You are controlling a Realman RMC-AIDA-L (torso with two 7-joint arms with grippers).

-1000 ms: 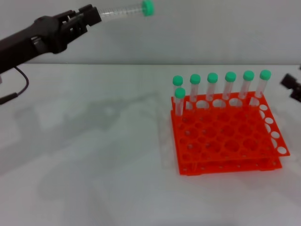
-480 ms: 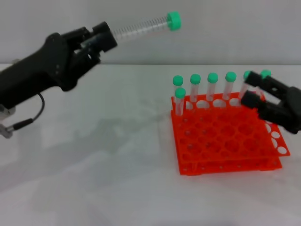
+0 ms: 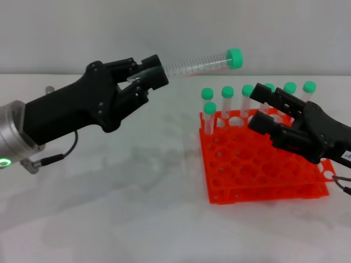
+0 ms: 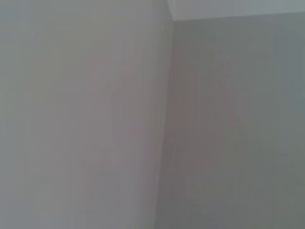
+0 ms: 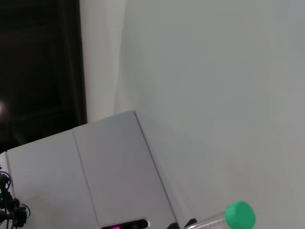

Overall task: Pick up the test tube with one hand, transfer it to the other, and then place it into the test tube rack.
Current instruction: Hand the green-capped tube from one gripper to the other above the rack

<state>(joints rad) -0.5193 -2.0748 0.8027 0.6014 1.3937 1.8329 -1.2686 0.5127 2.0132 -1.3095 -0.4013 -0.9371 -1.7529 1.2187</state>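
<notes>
Tube is in the air, and you have it by its tapered end in the left end effector, fingers clamped on it. It lies nearly level, green cap pointing toward the right side and raised a little, above the desk and up-left of the rack. Your right end effector hovers over the rack's right half with its fingers spread wide and nothing in them; it is near the cap but apart from it. You have one orange rack on the desk, and seven more capped tubes stand in it: one at the left end, just in front of the others, then six along the far row, some partly hidden behind the right fingers. Your right wrist view catches only the cap and a bit of the tube; the left wrist view gives you a blank wall.
</notes>
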